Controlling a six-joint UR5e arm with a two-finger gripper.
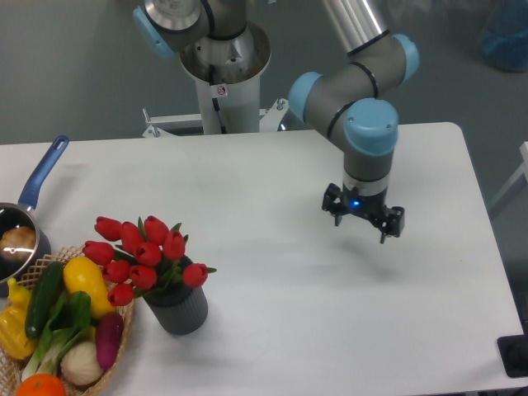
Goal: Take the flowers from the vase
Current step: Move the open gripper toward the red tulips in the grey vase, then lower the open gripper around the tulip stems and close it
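The gripper (363,221) is hovering over the white table (272,181), fingers spread wide and holding nothing — well apart from the flowers (145,254). The red tulips are sitting in the ribbed dark grey vase (177,308) at lower left, hiding its opening — beside a half-cropped wicker basket (124,330).

The UR5e arm (351,78) reaches down from the upper edge at about 12 o'clock, its silver link bending through grey joints with light-blue caps. The last wrist joint (369,136) points straight down. Below it hangs the black end effector (363,219), a blue light lit on its body, its two fingers spread apart and holding nothing, hovering above the worktop.
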